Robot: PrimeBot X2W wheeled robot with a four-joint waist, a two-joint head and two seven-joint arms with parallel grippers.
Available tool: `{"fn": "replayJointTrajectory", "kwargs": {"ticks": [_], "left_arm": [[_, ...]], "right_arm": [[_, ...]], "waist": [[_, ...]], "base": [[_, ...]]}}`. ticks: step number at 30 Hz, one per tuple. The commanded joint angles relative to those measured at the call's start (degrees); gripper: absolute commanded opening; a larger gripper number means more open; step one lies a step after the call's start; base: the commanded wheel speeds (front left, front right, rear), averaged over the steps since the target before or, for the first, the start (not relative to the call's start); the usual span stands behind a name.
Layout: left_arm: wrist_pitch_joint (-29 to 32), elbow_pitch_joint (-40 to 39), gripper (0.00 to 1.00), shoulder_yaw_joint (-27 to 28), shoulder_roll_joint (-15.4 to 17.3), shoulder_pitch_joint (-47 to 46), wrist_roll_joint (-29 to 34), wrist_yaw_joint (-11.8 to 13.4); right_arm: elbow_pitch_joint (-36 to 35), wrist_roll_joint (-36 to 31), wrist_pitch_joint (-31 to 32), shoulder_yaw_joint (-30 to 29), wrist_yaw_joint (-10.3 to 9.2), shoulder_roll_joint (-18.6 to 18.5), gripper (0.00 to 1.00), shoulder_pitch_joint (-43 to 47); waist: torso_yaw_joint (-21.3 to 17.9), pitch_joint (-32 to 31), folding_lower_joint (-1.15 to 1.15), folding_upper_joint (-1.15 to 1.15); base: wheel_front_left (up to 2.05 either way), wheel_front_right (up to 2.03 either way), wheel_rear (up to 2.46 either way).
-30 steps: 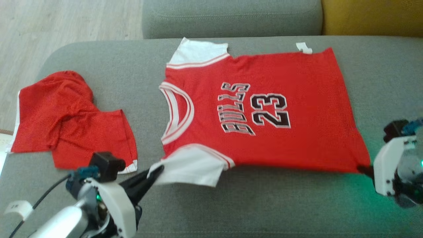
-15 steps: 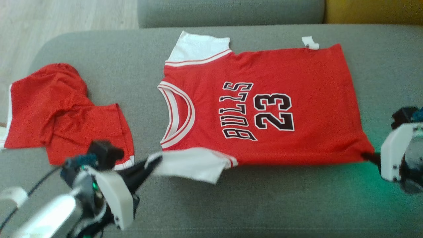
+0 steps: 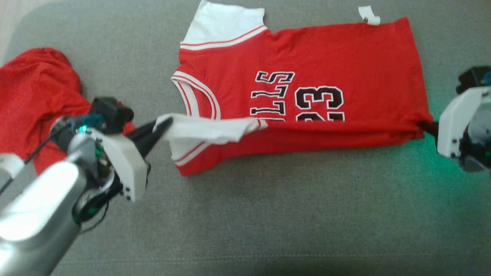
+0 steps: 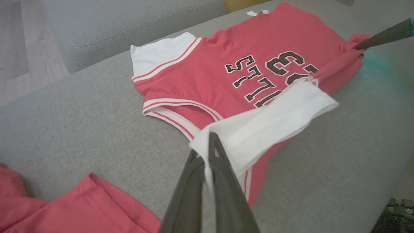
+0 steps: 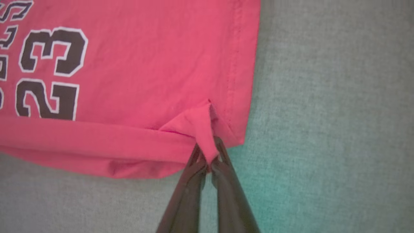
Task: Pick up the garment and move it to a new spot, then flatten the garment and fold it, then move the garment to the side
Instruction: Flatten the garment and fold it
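Note:
The garment [image 3: 345,53] is a red jersey with white sleeves and black lettering, spread on the grey sofa seat. Its near long edge is lifted and rolled over toward the lettering. My left gripper [image 3: 163,124] is shut on the near white sleeve [image 4: 268,126], pinched at its corner between the dark fingers [image 4: 223,174]. My right gripper [image 3: 424,125] is shut on the garment's near hem corner [image 5: 205,129], which bunches between its fingers [image 5: 223,181]. In the left wrist view the right gripper's fingers [image 4: 381,35] show at the top right, holding that hem corner.
A second red garment [image 3: 27,96] lies crumpled at the left of the seat, beside my left arm. The grey seat cushion [image 3: 268,218] stretches toward me. The sofa back [image 4: 129,22] rises behind the jersey.
Both grippers have lifted the garment's near edge and carried it away from me, over the lettering's lower part. The head camera has tilted down, shifting the whole scene up.

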Motion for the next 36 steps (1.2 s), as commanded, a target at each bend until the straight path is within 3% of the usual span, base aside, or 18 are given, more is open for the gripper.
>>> {"fn": "replayJointTrajectory", "kwargs": {"ticks": [1,8,9,10,14,15,16,17,18,28,32,36], "left_arm": [[-0.9,0.3,0.0,2.2,1.5,-4.8,0.9,-0.1],[-3.4,6.4,0.0,-0.7,-0.7,-10.2,1.5,-0.5],[-3.8,7.3,0.0,-1.1,-1.1,-10.9,1.6,-0.5],[-4.2,8.3,0.0,-1.6,-1.5,-11.6,1.6,-0.5],[-5.4,11.2,0.0,-3.0,-2.6,-13.6,1.3,-0.5],[-6.2,12.3,0.22,-2.9,-3.1,-14.3,1.4,-0.5],[-7.0,13.6,0.51,-2.9,-3.6,-14.9,1.5,-0.5],[-7.9,14.8,0.91,-2.7,-4.2,-15.4,1.5,-0.5],[-9.0,15.9,1.0,-2.2,-4.9,-15.9,1.5,0.0],[-23.4,21.9,1.0,5.5,-11.5,-14.9,-0.5,8.5],[-24.9,18.0,1.0,11.1,-14.3,-10.9,-0.7,12.2],[-24.9,8.8,1.0,19.3,-17.8,-3.5,4.6,15.7]], "right_arm": [[-0.3,-1.0,-0.2,-0.6,0.37,-0.5,0.0,-2.6],[1.7,-3.4,-1.1,-0.6,0.37,1.0,0.0,-6.0],[1.7,-4.2,-2.3,-0.5,0.37,1.1,0.29,-6.5],[1.7,-5.0,-3.8,-0.4,0.37,1.2,1.0,-6.9],[2.0,-7.2,-8.6,-0.3,0.37,1.8,1.0,-8.0],[2.4,-7.6,-9.9,-0.4,0.37,2.1,1.0,-8.3],[2.7,-7.8,-11.4,-0.7,0.37,2.4,1.0,-8.5],[3.2,-8.1,-13.2,-1.2,0.37,2.7,1.0,-8.8],[3.4,-8.5,-15.1,-1.4,0.37,3.1,1.0,-9.0],[2.1,-10.0,-36.9,-4.2,0.37,6.5,1.0,-5.6],[0.6,-12.3,-45.2,-5.9,0.37,7.7,1.0,-1.5],[-0.6,-19.4,-51.7,-8.1,0.37,8.8,1.0,2.9]], "waist": [[-0.2,1.4,0.0,0.0],[0.0,3.9,0.0,0.0],[0.0,4.2,0.0,0.0],[0.0,4.4,0.0,0.0],[-0.1,5.0,0.0,0.0],[-0.2,5.1,0.0,0.0],[-0.3,5.1,0.0,0.0],[-0.4,5.1,0.0,0.0],[-0.5,5.1,0.0,0.0],[-1.2,1.7,0.0,0.0],[-1.2,-0.5,0.0,0.0],[-1.5,-2.7,0.0,0.0]], "base": [[0.0,0.0,0.0],[0.0,0.0,0.0],[0.0,0.0,0.0],[0.0,0.0,0.0],[0.0,0.0,0.0],[0.0,0.0,0.0],[0.0,0.0,0.0],[0.0,0.0,0.0],[0.0,0.0,0.0],[0.0,0.0,0.0],[0.0,0.0,0.0],[0.0,0.0,0.0]]}}
